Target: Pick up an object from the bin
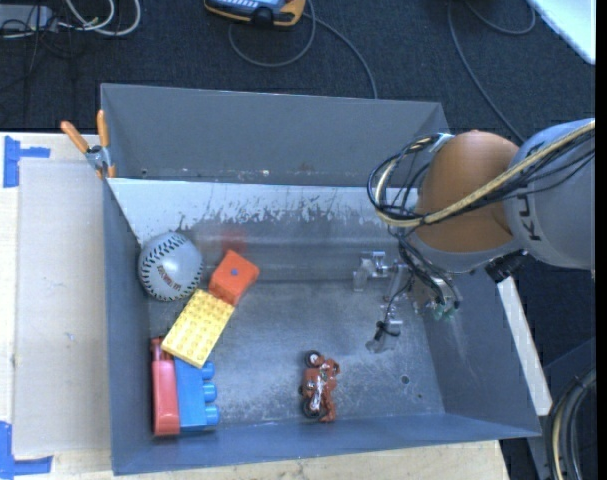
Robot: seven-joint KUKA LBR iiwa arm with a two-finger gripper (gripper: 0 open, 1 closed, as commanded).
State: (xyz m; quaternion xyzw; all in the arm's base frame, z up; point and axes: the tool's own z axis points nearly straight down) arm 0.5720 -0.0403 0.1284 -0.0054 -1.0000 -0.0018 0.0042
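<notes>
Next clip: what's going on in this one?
The arm reaches into the grey bin from the right, its gripper over bare floor in the right half. Nearest to it is a small red and black toy motorcycle, by the near wall. At the left lie a baseball, an orange block, a yellow studded plate, a blue brick and a red toy bottle. Nothing appears picked yet.
</notes>
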